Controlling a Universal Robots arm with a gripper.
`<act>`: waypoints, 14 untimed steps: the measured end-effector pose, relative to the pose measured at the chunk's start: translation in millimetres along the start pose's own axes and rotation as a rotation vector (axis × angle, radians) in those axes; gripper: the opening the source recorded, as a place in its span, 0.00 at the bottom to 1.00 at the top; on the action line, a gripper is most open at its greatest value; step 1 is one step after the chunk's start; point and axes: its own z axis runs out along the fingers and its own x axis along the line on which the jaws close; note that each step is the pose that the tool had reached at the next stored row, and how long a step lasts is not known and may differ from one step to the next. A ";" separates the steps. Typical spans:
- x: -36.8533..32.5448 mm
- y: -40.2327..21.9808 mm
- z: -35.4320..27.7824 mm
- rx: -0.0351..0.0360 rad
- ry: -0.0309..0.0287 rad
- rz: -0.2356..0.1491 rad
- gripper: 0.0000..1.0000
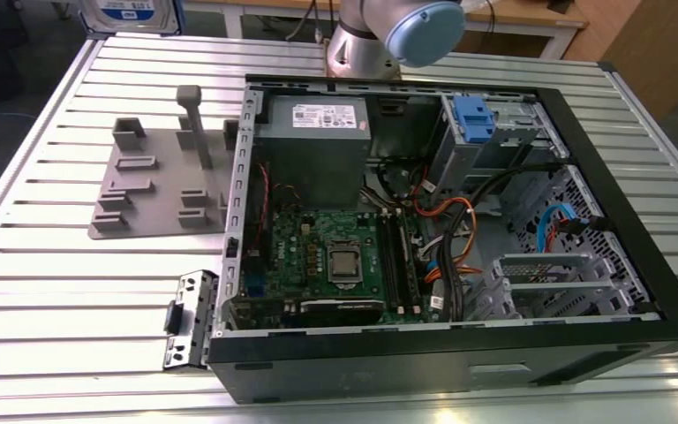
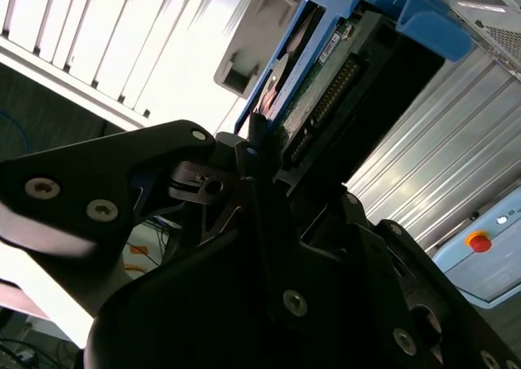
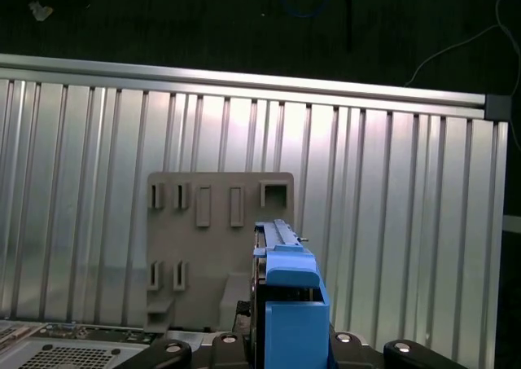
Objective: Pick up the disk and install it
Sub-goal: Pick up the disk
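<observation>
- Pinching one end of the flat, rectangular silver disk (image 2: pixel 327 100) in its bright blue plastic carrier, the jaws of the black gripper (image 2: pixel 281 167) are seen pressed onto it from both sides in the second wrist view.
- In the first wrist view the disk (image 3: pixel 289 304) is held clear of the ribbed aluminium bench (image 3: pixel 391 222). It is seen edge-on, with the flat grey plastic fixture (image 3: pixel 203 247) lying on the bench beneath it.
- In the exterior view the disk (image 1: pixel 133 12) is noted at the top edge, beyond the fixture (image 1: pixel 156 190). It is to the exterior view's left of the arm's grey-and-blue joint (image 1: pixel 404 31).
- The open black computer case (image 1: pixel 457 358) lies on the bench (image 1: pixel 33 291) just beside the fixture.
- A green motherboard (image 1: pixel 327 256) and a grey metal power supply box (image 1: pixel 312 146) are exposed inside the case.
</observation>
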 end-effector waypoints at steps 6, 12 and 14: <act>1.7 -5.8 -0.2 0.0000 0.0000 0.000 0.36; 3.5 -11.0 -0.3 -0.0001 0.0000 0.000 0.36; 4.0 -12.7 -0.3 0.0000 0.0000 0.000 0.36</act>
